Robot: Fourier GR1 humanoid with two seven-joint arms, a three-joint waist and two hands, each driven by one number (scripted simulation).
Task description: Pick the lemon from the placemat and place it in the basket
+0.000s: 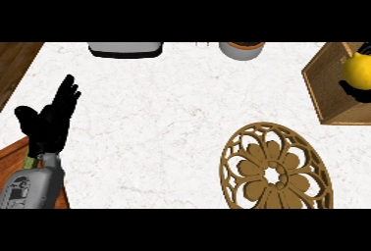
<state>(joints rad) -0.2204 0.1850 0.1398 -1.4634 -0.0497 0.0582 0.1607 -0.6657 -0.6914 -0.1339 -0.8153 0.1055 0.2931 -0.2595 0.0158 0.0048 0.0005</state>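
The yellow lemon (358, 70) is at the view's right edge, over the wooden basket (324, 93). Black fingers of my right hand (354, 92) curl round its lower side, and the rest of that hand is cut off by the edge. The brown openwork round placemat (275, 166) lies on the white counter at lower right with nothing on it. At the far left my left hand (51, 120) rests open with fingers up, far from the lemon and the basket.
A grey appliance (124, 48) and a grey pot (242, 49) stand at the counter's far edge. Brown wood (14, 61) borders the white counter at upper left, and more wood shows at lower left by my left forearm.
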